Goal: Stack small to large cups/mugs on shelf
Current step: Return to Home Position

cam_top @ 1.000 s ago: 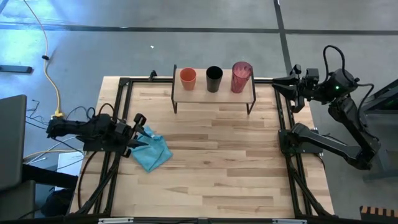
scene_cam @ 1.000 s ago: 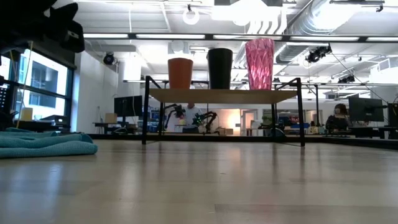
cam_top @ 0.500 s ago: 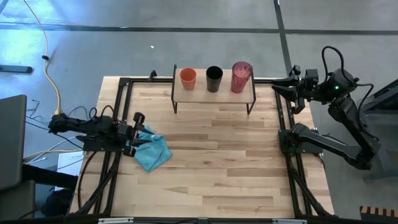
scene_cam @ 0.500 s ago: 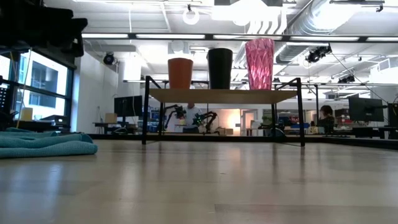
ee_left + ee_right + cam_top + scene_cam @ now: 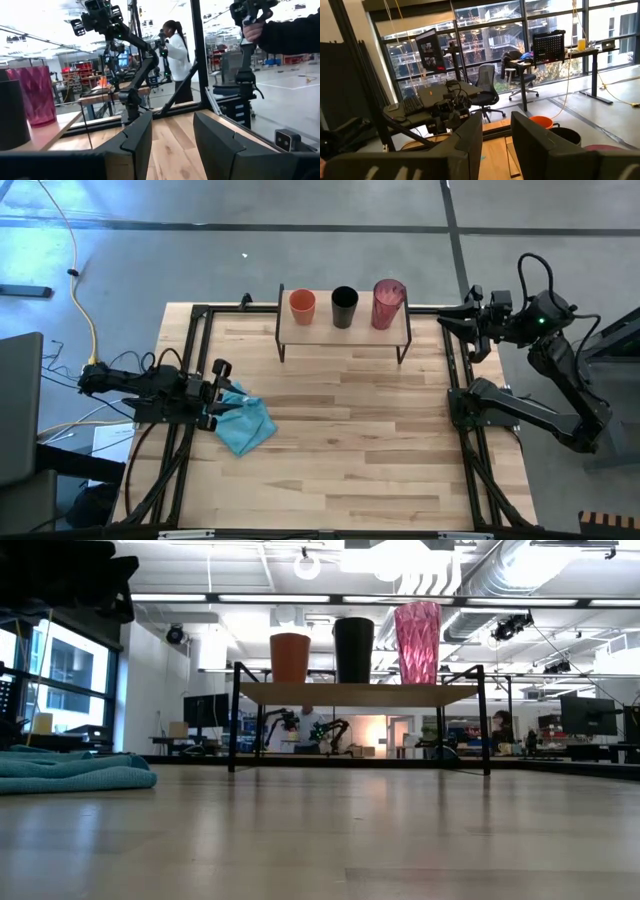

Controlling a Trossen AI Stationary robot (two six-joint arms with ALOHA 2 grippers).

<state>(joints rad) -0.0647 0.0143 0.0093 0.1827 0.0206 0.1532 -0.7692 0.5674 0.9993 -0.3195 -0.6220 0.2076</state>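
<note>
Three cups stand upright in a row on the small wooden shelf (image 5: 325,332) at the table's far edge: the short orange cup (image 5: 301,305), the black cup (image 5: 344,307) and the tall pink ribbed tumbler (image 5: 387,303). The low view shows the orange cup (image 5: 290,657), the black cup (image 5: 353,650) and the tumbler (image 5: 417,642) side by side on the shelf's board (image 5: 360,693). My left gripper (image 5: 217,393) is open at the table's left edge, beside a blue cloth (image 5: 245,422). My right gripper (image 5: 452,322) is open at the far right corner, right of the shelf.
The light blue cloth (image 5: 70,770) lies crumpled on the table near its left edge. A black metal frame (image 5: 455,395) runs along the table's sides. The middle and near parts of the wooden tabletop (image 5: 350,450) are bare. People stand in the room beyond.
My left arm has barely moved, with its gripper still open by the cloth. The cups and the shelf have stayed where they were.
</note>
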